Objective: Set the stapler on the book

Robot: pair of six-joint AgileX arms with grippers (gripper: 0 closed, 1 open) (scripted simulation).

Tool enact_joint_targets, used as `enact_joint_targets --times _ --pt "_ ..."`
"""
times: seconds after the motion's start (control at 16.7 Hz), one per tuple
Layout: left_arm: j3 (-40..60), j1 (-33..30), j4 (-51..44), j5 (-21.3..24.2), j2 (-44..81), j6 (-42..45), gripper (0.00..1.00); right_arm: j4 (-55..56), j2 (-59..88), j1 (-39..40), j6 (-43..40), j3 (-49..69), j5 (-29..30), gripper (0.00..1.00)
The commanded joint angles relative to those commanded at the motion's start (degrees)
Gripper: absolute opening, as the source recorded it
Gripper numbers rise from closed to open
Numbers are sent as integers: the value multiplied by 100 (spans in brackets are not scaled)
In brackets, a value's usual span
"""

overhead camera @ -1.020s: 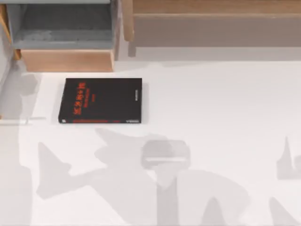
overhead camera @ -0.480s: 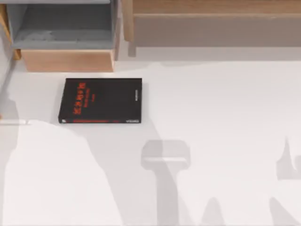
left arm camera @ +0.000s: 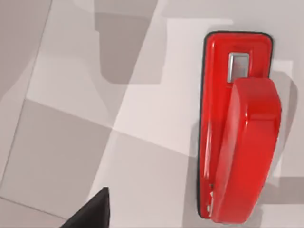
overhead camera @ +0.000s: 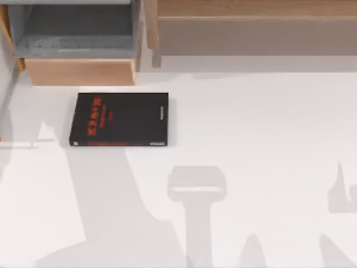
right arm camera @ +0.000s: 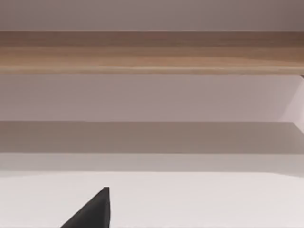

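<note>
1. The left hand's one visible dark fingertip (left arm camera: 95, 213) shows at the edge of the left wrist view, over the pale white bench (left arm camera: 71, 142); it touches nothing, and how far this hand is open I cannot tell.
2. The small glossy bright red plastic stapler (left arm camera: 237, 128) lies flat on the bench to one side of that fingertip, clearly apart from it. Its long body runs lengthwise, with a small metal plate set into the base at the end farther from the fingertip.
3. In the top view, the flat rectangular black book with red title lettering (overhead camera: 120, 119) lies on the bench's left half, just in front of a light wooden box with a grey inside (overhead camera: 78, 50). Nothing rests on its cover.
4. A long wooden shelf (overhead camera: 251, 22) runs along the back of the bench, right of the box.
5. The right hand's dark fingertip (right arm camera: 95, 211) hangs over bare bench, facing that shelf (right arm camera: 152, 52); it holds nothing visible, and its opening I cannot tell.
</note>
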Motion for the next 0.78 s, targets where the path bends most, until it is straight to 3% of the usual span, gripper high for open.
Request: enact_joint_targets --times 0.78 --pt "310 114 -333 67 122 179 100 0 0 0 0 0 0 100"
